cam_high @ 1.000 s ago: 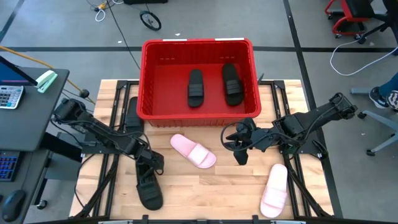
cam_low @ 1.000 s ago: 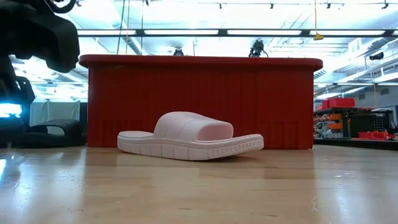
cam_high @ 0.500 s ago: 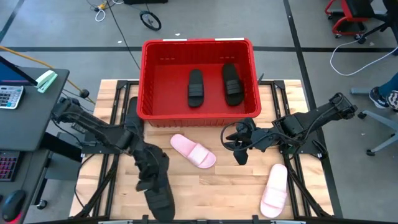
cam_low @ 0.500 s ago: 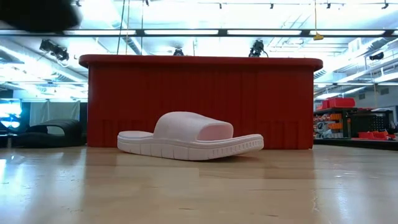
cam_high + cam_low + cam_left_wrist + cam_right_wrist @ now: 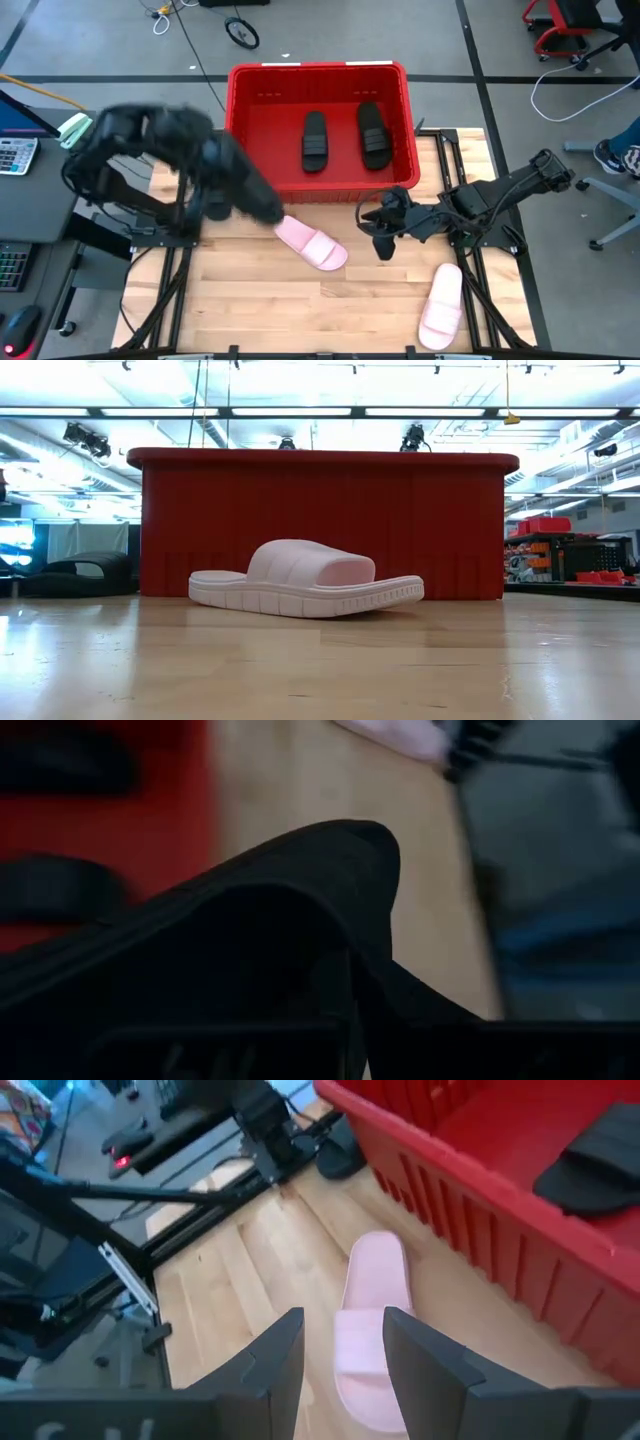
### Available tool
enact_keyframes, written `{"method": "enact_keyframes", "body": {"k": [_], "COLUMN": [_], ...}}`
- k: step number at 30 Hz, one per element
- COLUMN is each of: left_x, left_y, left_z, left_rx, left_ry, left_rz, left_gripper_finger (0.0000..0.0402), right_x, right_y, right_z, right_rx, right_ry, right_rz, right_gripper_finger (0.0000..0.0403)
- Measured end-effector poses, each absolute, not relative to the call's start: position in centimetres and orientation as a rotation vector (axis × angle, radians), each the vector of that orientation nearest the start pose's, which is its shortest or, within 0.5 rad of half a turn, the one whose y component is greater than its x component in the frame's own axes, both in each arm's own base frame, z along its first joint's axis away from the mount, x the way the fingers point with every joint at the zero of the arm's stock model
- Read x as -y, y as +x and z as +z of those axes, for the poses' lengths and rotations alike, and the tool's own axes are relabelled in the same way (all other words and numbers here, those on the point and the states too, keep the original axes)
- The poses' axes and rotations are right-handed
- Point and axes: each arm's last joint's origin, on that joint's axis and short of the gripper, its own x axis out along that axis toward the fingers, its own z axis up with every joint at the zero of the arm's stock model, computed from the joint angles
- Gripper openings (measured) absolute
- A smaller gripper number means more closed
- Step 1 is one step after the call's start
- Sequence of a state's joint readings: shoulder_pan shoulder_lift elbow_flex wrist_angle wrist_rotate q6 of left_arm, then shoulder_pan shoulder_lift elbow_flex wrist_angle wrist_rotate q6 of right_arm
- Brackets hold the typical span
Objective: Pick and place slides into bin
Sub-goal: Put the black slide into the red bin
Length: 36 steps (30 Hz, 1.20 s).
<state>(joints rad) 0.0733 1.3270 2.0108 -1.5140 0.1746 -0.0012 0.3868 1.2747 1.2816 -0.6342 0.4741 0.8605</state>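
Observation:
My left gripper (image 5: 218, 175) is raised high over the table's left side, near the bin's near left corner. It carries a black slide (image 5: 258, 200), which fills the left wrist view (image 5: 300, 910). The red bin (image 5: 318, 68) at the far middle holds two black slides (image 5: 315, 140) (image 5: 373, 133). A pink slide (image 5: 312, 243) lies sole-down before the bin. My right gripper (image 5: 345, 1345) is open above it, touching nothing. A second pink slide (image 5: 441, 305) lies at the near right. Another black slide (image 5: 85, 572) rests left of the bin. My left gripper is shut on the black slide, which is lifted clear of the table. The slide's arched strap (image 5: 320, 870) fills the wrist view and hides the fingers, and the high view is smeared. Which part is held cannot be told.
The bin's red wall (image 5: 320, 510) stands right behind the middle pink slide (image 5: 300, 580). Bare wooden table (image 5: 330, 310) lies between the two pink slides and at the near left. Arm frames and cables flank both table sides.
My left gripper has taken the black slide from the table's near left and swung it up and toward the far edge, to the bin's near left corner. The slide is now lifted clear. My right arm has kept still.

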Motion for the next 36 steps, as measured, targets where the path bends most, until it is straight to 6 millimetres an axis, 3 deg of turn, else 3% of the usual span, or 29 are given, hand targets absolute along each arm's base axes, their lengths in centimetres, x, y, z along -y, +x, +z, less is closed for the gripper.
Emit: {"method": "enact_keyframes", "body": {"k": [4,9,16,22,28,32,36], "left_x": [-5.0,-11.6,-22.5,-30.1,-33.3,-33.8,-33.8], "left_y": [17.4,19.7,22.8,21.7,20.6,21.5,22.9], "left_z": [49.2,47.2,40.4,34.1,29.6,27.8,26.3], "left_rx": [-0.785,-0.856,-0.992,-1.116,-1.206,-1.233,-1.325], "left_ry": [0.050,0.116,0.009,-0.125,-0.303,-0.376,-0.348], "left_rz": [-0.017,0.048,-0.011,-0.001,-0.021,-0.022,-0.021], "left_gripper_finger": [0.0009,0.0009,0.0009,0.0009,0.0009,0.0009,0.0036], "right_x": [-7.5,-5.1,-1.6,1.8,5.3,7.5,9.0], "right_y": [25.6,26.3,26.8,26.8,26.3,25.8,25.4], "right_z": [36.7,37.0,37.0,37.0,37.0,37.0,36.9], "right_rx": [-0.435,-0.385,-0.371,-0.356,-0.349,-0.356,-0.364], "right_ry": [0.562,0.548,0.501,0.479,0.449,0.454,0.461], "right_rz": [-0.340,-0.405,-0.515,-0.624,-0.739,-0.771,-0.784], "right_gripper_finger": [0.0144,0.0144,0.0144,0.0144,0.0144,0.0144,0.0144]}}
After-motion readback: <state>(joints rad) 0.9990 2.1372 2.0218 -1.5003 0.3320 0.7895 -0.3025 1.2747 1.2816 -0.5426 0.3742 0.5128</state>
